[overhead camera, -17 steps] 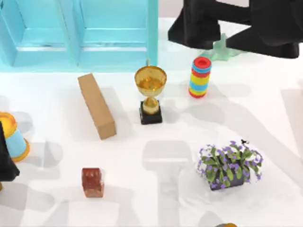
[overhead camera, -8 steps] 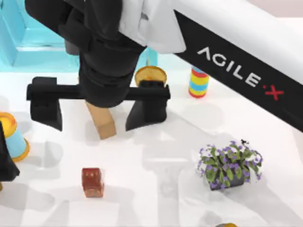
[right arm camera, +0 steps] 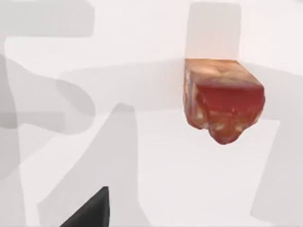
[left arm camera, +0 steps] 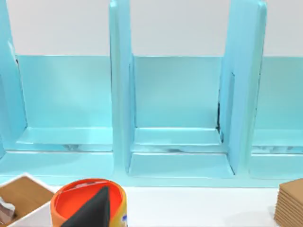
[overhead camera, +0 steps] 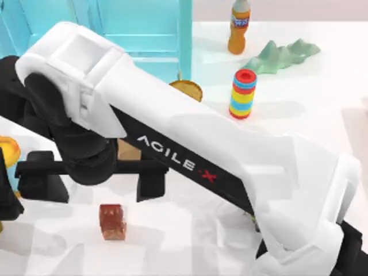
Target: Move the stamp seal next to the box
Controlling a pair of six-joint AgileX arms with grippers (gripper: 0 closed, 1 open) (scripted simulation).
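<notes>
Reaching across the table from the right side, my right arm (overhead camera: 190, 155) lies long and white over the middle of the table. Its gripper (overhead camera: 95, 187) hangs over the front left part, and its two black fingers (overhead camera: 150, 185) are spread wide apart with nothing between them. The stamp seal (overhead camera: 112, 221) sits on the white table (overhead camera: 299, 121) just in front of that gripper, not touching it. In the right wrist view the stamp seal (right arm camera: 222, 99) stands alone, red-brown and shiny. The box (overhead camera: 129, 150) is mostly hidden under the arm, and just a tan bit shows behind the fingers, near the seal but apart from it. The gold trophy (overhead camera: 187, 90) peeks out behind the arm. The stack of colored rings (overhead camera: 242, 94) stands to the right, with an orange bottle (overhead camera: 240, 26) and a green bumpy thing (overhead camera: 280, 56) farther back. The big blue cabinet (overhead camera: 144, 34) stands at the back left. My left gripper (overhead camera: 7, 198) is parked at the left edge beside an orange cup (overhead camera: 10, 150), and I cannot tell how its fingers are.
</notes>
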